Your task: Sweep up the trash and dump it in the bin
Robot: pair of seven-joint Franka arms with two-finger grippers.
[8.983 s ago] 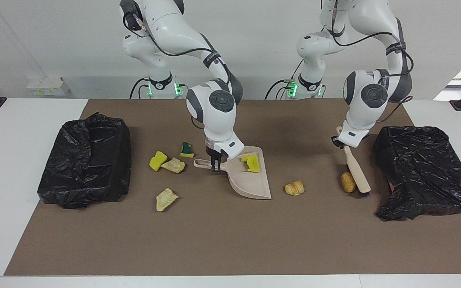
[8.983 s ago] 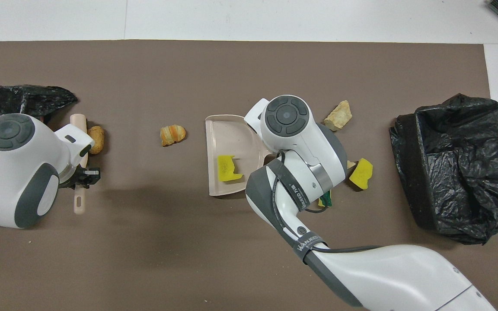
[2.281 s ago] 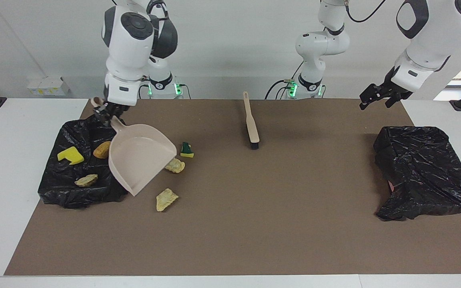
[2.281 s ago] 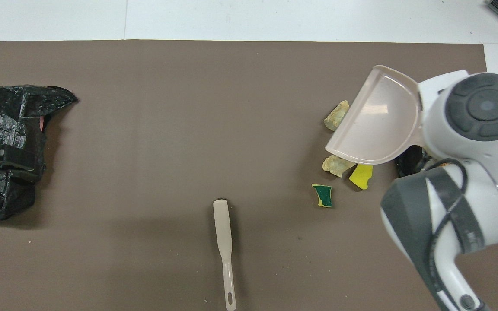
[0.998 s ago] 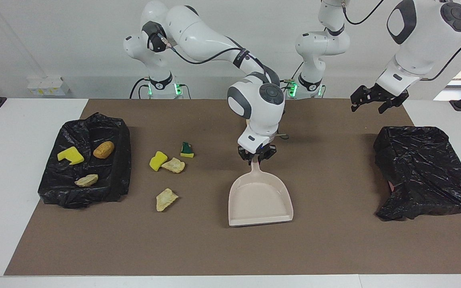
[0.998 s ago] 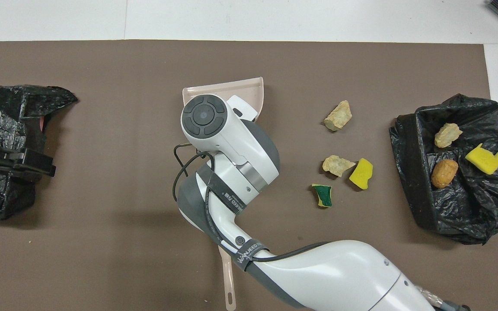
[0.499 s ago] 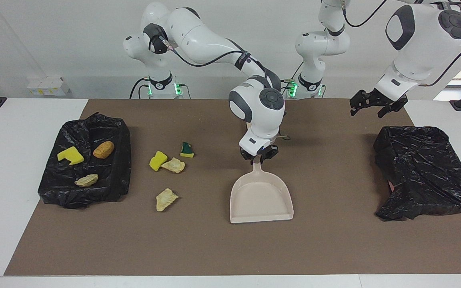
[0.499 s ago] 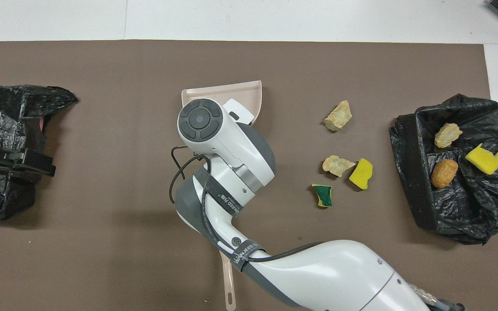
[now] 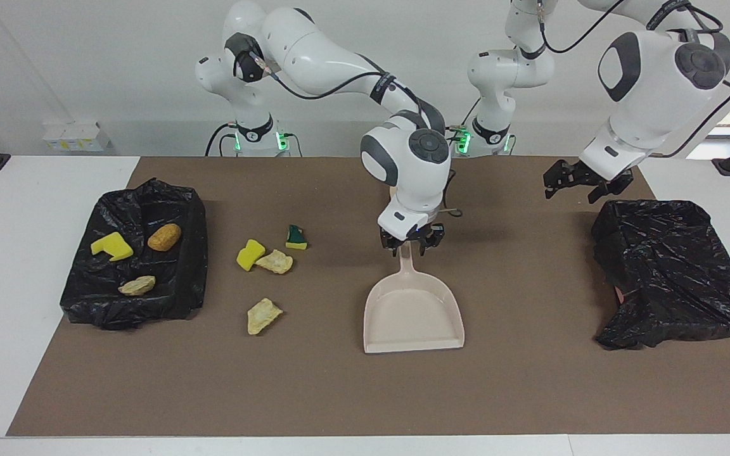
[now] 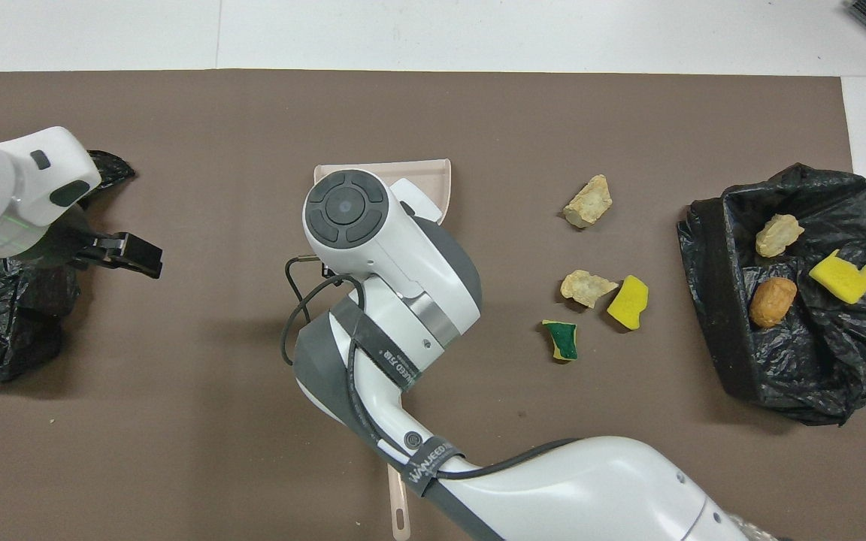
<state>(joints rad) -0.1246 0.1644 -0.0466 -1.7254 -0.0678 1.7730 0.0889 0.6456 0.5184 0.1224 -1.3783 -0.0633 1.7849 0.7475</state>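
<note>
Right gripper [image 9: 412, 246] fingers spread wide astride the dustpan [image 9: 414, 316] handle tip, pan flat on the mat, left gripper [image 9: 577, 180] wide open, empty, raised beside the black bag [image 9: 669, 272], four scraps [image 9: 265, 261] loose on the mat

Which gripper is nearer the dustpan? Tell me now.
Right. The right gripper sits at the dustpan handle; the left gripper hangs up beside the black bag at its own end.

Glossy white arms [image 9: 314, 47] with dark grey joint caps, black cables (green lights at the bases)
</note>
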